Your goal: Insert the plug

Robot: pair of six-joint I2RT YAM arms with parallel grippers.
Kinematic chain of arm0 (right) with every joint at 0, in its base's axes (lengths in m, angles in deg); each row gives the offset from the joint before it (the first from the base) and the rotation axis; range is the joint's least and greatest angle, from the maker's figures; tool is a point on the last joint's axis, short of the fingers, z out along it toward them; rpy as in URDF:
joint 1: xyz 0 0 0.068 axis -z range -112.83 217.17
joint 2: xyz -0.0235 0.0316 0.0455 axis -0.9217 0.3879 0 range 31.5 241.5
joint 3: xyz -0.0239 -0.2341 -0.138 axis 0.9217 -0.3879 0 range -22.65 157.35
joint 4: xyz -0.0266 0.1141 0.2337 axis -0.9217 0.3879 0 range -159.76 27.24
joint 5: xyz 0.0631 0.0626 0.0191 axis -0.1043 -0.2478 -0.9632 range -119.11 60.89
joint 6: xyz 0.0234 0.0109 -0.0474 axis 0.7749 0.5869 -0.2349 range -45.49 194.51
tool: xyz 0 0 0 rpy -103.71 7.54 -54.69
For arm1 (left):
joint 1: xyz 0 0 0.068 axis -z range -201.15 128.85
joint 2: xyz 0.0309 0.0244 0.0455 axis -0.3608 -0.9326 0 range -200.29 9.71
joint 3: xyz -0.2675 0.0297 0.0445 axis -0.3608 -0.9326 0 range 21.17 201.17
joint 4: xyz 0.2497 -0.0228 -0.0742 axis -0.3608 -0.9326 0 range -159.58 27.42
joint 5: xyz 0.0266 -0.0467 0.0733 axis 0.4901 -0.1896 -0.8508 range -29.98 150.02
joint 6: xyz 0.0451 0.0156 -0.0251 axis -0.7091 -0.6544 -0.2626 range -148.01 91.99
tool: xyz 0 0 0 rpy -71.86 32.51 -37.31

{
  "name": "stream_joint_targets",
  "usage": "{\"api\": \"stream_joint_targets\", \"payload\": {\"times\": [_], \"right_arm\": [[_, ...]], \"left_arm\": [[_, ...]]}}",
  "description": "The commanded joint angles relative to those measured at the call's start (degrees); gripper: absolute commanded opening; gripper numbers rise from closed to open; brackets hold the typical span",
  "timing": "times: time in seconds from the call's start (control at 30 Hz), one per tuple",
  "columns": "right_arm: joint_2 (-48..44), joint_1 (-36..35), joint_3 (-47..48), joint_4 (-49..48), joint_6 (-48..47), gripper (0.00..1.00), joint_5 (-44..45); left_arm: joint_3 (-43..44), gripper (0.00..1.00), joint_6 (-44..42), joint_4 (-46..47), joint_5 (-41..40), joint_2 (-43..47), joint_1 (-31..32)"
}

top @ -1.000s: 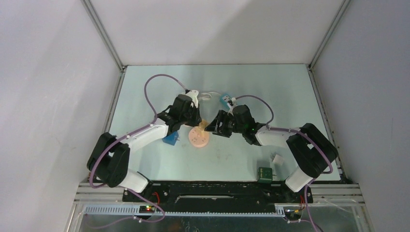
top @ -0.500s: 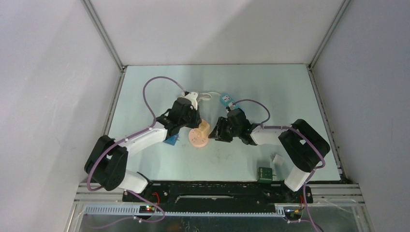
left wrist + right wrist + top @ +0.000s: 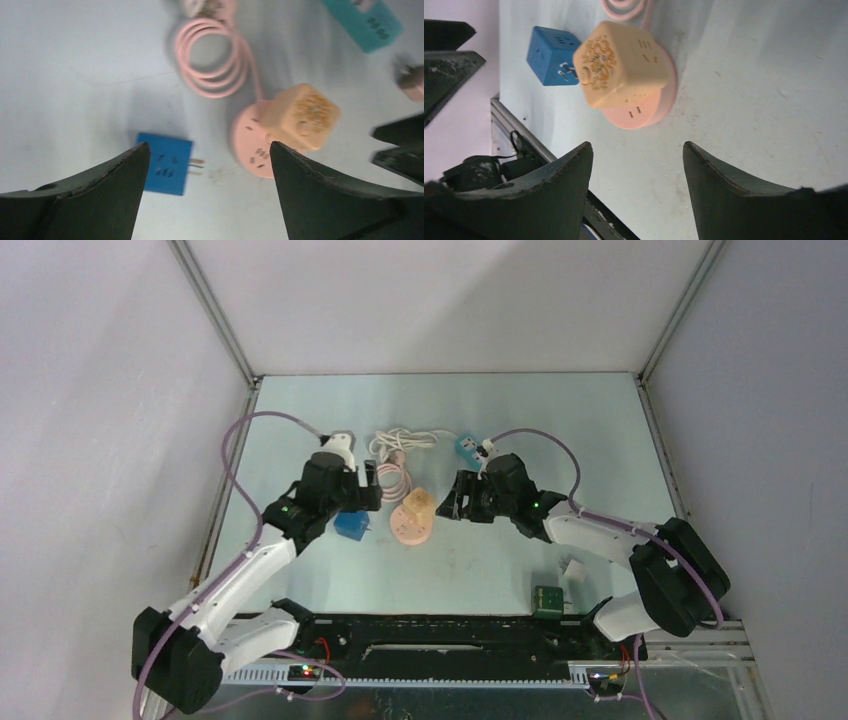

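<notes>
- Pulled back since half a second ago, the left arm point(image 3: 318, 488) now sits toward the left edge of the tabletop point(image 3: 450, 578) and is clear of the orange cube plug point(image 3: 421, 504). The right arm point(image 3: 512, 490) has also drawn off a little toward the right edge.
- The left jaws are spread wide and grasp nothing. In the left wrist view the two dark fingers point(image 3: 105, 195) frame the blue cube adapter, with the plug just beyond the right finger's tip.
- The right jaws are likewise released and empty. They point at the plug from its right side, near it but not touching.
- The plug stands on top of the pink round socket point(image 3: 408, 530), about midway between the near and far edges and slightly toward the left edge.
- It leans, with its body overhanging the socket's far rim. Whether its prongs are seated in the slots I cannot tell.
- A pink cable coil point(image 3: 212, 62) lies just beyond the socket toward the far edge, with one strand running down to the socket.
- A blue cube adapter point(image 3: 165, 162) lies just beside the socket on its left-edge side, apart from it, with its prongs pointing toward the socket.
- A teal adapter point(image 3: 467, 447) lies nearer the far edge, close to the right arm's wrist.
- A green adapter point(image 3: 547, 600) sits by the near edge toward the right corner, with a small white piece point(image 3: 573, 568) just beyond it.
</notes>
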Motion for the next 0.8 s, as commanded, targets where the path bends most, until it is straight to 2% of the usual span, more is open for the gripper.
{"api": "stream_joint_targets", "payload": {"times": [0.0,0.17,0.3,0.4,0.5,0.63,0.77], "right_arm": [[-2.42,0.87,1.91,6.39,-5.25,0.70,1.17],[-4.11,2.39,1.91,9.85,-8.26,0.77,-0.27],[-5.47,3.83,1.91,11.60,-9.92,0.78,-1.57],[-6.09,4.43,1.91,12.11,-10.47,0.78,-2.58],[-6.43,4.55,1.91,12.43,-10.48,0.78,-3.30],[-6.31,4.57,1.91,12.37,-10.33,0.78,-3.84],[-5.97,4.52,1.94,11.88,-10.23,0.78,-4.66]], "left_arm": [[-3.53,0.93,2.42,-8.44,-4.90,1.36,-4.64],[-5.99,0.95,2.04,-6.97,-3.12,-1.63,-5.37],[-6.23,0.89,0.78,-4.76,-0.56,-6.22,-5.36],[-5.31,0.82,0.43,-3.98,-1.71,-8.72,-5.46],[-3.97,0.68,-0.42,-3.87,-2.62,-10.13,-5.44],[-2.23,0.65,-1.78,-4.29,-4.21,-12.33,-5.50],[-1.28,0.46,-2.67,-4.40,-3.49,-14.02,-5.55]]}}
